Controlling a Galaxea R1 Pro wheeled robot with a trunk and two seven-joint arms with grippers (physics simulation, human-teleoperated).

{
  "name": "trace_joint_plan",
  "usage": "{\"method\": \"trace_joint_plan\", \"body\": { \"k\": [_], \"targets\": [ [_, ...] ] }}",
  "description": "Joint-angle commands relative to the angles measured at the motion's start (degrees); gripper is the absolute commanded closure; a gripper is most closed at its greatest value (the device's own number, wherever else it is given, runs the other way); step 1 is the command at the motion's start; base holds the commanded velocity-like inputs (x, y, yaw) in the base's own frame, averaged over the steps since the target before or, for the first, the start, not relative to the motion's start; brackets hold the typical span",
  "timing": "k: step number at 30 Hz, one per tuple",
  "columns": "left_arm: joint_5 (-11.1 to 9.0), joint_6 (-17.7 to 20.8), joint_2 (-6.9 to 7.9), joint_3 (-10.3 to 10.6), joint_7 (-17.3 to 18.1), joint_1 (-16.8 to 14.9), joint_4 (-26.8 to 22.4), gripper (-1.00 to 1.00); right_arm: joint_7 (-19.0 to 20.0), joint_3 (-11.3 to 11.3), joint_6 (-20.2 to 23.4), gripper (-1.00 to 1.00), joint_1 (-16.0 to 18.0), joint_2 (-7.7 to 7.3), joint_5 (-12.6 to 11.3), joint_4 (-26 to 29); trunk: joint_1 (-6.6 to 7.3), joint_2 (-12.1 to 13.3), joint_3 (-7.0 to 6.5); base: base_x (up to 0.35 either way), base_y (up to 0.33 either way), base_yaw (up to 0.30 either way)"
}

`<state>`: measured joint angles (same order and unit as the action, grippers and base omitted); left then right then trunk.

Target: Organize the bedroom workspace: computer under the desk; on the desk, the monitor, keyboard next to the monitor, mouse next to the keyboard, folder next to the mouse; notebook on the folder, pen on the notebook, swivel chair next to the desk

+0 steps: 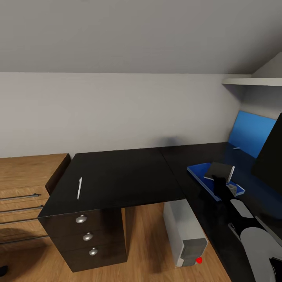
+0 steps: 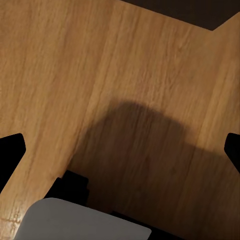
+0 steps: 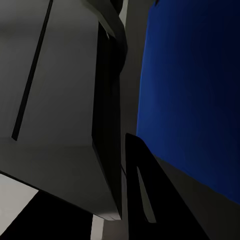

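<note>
Matt black desk top, with a thin white pen and a bright blue folder under a dark grey notebook held by the black right gripper. Light grey computer, darker front panel, small red dot. Black drawer unit with silver knobs; warm wood-grain floor; plain grey walls.

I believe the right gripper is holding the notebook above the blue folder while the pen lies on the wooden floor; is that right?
Not quite: the pen lies on the black desk, not the floor, as the head view shows. The right gripper does hold the notebook above the blue folder.
</note>
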<state>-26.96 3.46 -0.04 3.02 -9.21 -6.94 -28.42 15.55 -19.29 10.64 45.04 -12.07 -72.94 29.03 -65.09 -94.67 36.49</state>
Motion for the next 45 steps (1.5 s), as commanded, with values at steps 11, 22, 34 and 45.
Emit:
{"method": "trace_joint_plan", "body": {
  "k": [11,22,34,45],
  "targets": [
    [-0.4,0.2,0.04,0.3,-0.5,0.0,-0.1,-1.00,-1.1,-0.1,0.5,-1.00,0.0,0.02,-0.6,0.0,0.00,0.0,0.05,-0.001,0.000,0.000],
    [-0.4,0.2,0.04,0.3,-0.5,0.0,-0.1,-1.00,-1.2,-0.3,0.5,-1.00,0.0,0.02,-0.6,0.0,0.00,0.0,0.05,-0.002,0.000,0.000],
    [-0.4,0.2,0.12,0.3,-0.5,0.0,-0.1,-1.00,-1.1,-0.3,0.4,-1.00,0.0,0.02,-0.6,0.0,0.00,0.0,0.05,-0.088,0.000,0.000],
    [-0.4,0.2,0.13,0.3,-0.5,0.0,-0.1,-1.00,-1.1,-0.3,-0.7,-1.00,0.0,0.02,-0.6,0.0,1.54,2.8,-1.20,-0.001,0.000,0.000]
  ]
}}
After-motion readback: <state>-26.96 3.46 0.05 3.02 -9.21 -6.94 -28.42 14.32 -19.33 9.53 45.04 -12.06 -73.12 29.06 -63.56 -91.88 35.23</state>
